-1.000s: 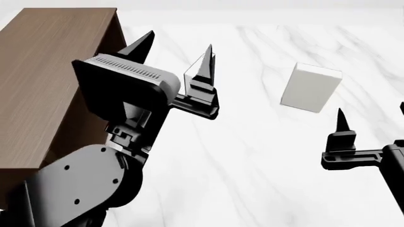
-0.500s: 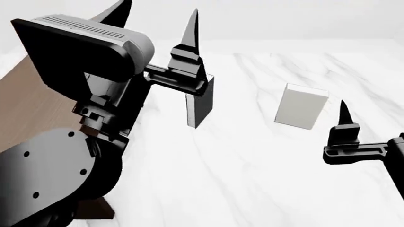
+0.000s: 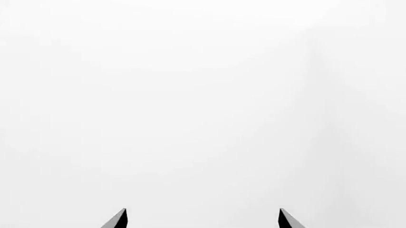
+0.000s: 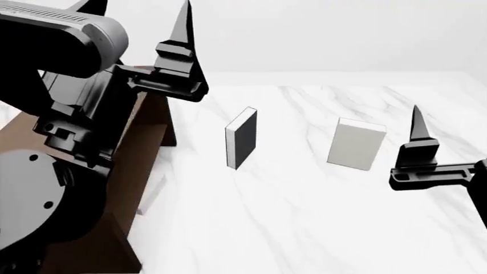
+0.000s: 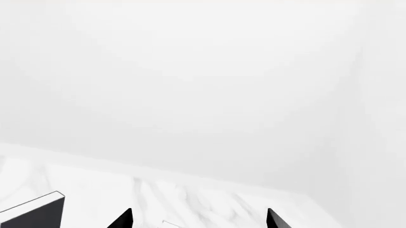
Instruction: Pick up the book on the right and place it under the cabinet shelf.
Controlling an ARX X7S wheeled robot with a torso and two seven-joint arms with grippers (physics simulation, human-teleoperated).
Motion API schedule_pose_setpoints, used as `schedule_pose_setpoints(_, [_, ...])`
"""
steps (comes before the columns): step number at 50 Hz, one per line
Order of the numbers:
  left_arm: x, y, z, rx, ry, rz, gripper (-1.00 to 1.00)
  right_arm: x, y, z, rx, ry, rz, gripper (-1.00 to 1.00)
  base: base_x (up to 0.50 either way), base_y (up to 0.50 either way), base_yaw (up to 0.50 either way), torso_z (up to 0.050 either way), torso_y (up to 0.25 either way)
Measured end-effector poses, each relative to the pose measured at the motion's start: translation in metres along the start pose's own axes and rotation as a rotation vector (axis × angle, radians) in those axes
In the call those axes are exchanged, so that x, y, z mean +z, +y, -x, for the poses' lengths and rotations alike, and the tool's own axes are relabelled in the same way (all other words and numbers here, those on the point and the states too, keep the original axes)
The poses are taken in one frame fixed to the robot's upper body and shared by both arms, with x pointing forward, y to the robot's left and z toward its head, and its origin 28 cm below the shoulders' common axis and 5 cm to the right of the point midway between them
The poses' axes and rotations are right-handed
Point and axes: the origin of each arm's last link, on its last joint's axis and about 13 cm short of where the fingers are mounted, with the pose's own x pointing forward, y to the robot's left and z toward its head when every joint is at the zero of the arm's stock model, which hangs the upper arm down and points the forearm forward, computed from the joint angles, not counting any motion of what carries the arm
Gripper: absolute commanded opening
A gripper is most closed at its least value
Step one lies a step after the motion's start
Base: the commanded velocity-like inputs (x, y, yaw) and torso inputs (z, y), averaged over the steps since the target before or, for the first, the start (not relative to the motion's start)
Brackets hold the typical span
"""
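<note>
White marble counter [image 4: 289, 217] carries the plain pale grey-white hardback book [image 4: 355, 144], upright toward its far right edge, long axis vertical. The right gripper [image 4: 437, 165], open and empty, hangs just beside it, nearer than the raised, open, empty left gripper [image 4: 145, 57].

The robot's bulky black-and-grey left arm fills the near left of the head view, its black left gripper [image 4: 137, 25] raised high with pointed fingers spread wide apart and nothing between them; the left wrist view shows only the two dark fingertips [image 3: 117, 219] against blank white. The black right gripper [image 4: 457, 142] sits lower at the right edge, one pointed finger upright, and the right wrist view shows its tips parted and empty.
</note>
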Motion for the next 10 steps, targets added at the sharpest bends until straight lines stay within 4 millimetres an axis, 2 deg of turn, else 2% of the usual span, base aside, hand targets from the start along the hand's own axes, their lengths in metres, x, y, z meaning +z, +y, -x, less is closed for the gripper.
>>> schedule_pose_setpoints(10, [-0.004, 0.013, 0.009, 0.055, 0.037, -0.019, 1.0, 0.002, 0.002, 0.0, 0.002, -0.025, -0.003, 1.0, 0.0, 0.0, 0.0, 0.0, 0.25])
